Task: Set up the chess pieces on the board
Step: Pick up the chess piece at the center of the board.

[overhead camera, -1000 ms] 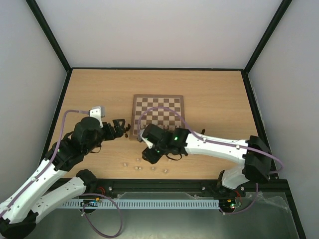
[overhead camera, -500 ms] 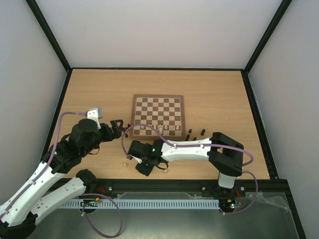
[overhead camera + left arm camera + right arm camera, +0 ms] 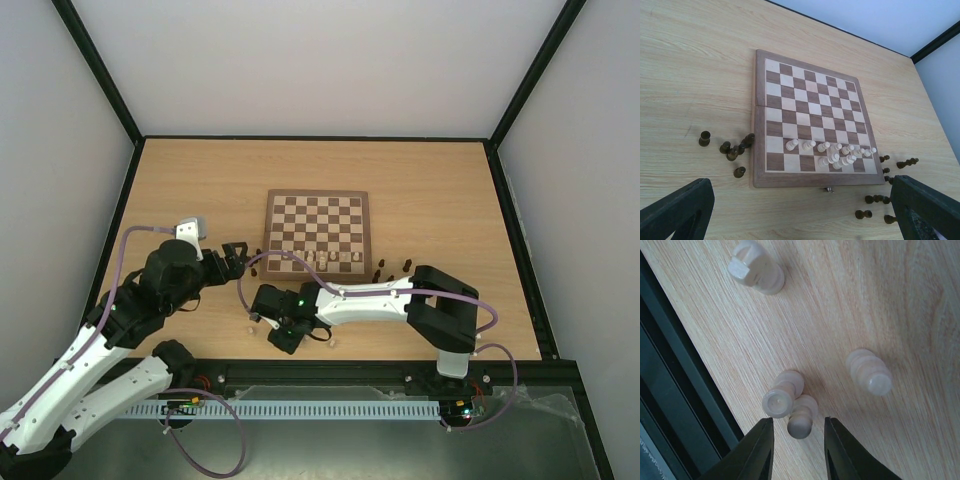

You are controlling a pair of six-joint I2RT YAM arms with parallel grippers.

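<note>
In the right wrist view my right gripper (image 3: pixel 799 452) points down at the tabletop with its jaws apart on either side of a cream pawn (image 3: pixel 801 419); a gap shows on both sides. A second cream piece (image 3: pixel 780 396) touches that pawn. Two more cream pieces stand near: one (image 3: pixel 870 372) to the right and a knight (image 3: pixel 756 268) farther off. From above, the right gripper (image 3: pixel 283 338) is low near the table's front edge. The board (image 3: pixel 317 228) holds several cream pieces (image 3: pixel 832 153) in its near rows. My left gripper (image 3: pixel 800 222) hangs open above the table, left of the board.
Dark pieces lie loose left of the board (image 3: pixel 732 150) and right of it (image 3: pixel 885 200). The black front edge of the table (image 3: pixel 675 395) runs close beside the right gripper. The right arm (image 3: pixel 380 297) stretches along the table in front of the board.
The right gripper has moved from the board's front edge left and nearer to the cream pieces by the table's front edge. The left arm has shifted slightly.
</note>
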